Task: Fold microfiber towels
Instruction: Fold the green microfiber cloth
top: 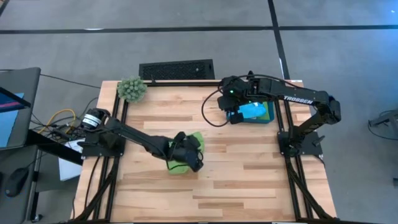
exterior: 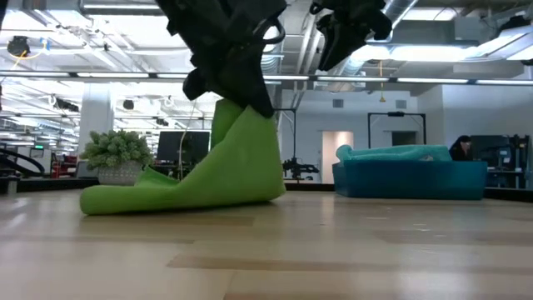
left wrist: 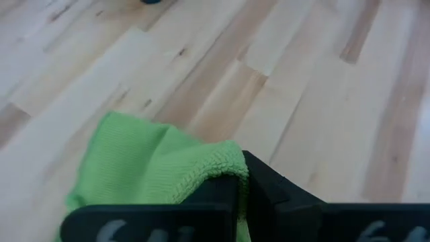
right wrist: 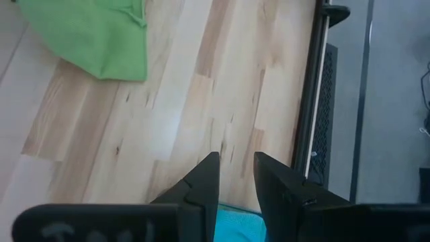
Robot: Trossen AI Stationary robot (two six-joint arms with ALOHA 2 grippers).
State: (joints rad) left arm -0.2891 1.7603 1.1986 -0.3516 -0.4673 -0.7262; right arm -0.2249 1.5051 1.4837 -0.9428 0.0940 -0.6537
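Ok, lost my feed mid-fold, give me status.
Left gripper shut on lime green towel, one edge lifted off the table. Right gripper part open, empty, above light blue towel in teal bin. Nothing in the way.

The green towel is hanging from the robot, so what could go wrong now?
1. The left gripper pinches only a corner of the lime green towel; it might slip out.
2. The rest drags bunched on the table, so the fold may end up crooked.
3. The right gripper, above the light blue towel, holds nothing, so it isn't helping.
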